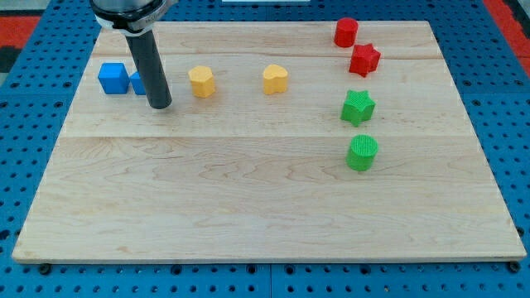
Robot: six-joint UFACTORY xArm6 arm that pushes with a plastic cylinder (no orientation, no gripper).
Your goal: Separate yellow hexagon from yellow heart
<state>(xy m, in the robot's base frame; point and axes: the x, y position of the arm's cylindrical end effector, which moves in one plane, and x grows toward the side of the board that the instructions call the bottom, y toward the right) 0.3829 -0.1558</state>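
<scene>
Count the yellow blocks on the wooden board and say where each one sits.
2. The yellow hexagon block sits just to the view's right of my tip; the yellow heart block lies further right, apart from it. My rod could hide another.

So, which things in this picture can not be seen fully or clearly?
- Second blue block, camera view: the rod hides most of it, so its shape cannot be told.
- The arm above the rod: cut off by the view's top edge.
- My tip: it stands left of the yellow hexagon, apart from it; whether it touches the hidden blue block cannot be told.
- Yellow heart: fully visible, small.
</scene>
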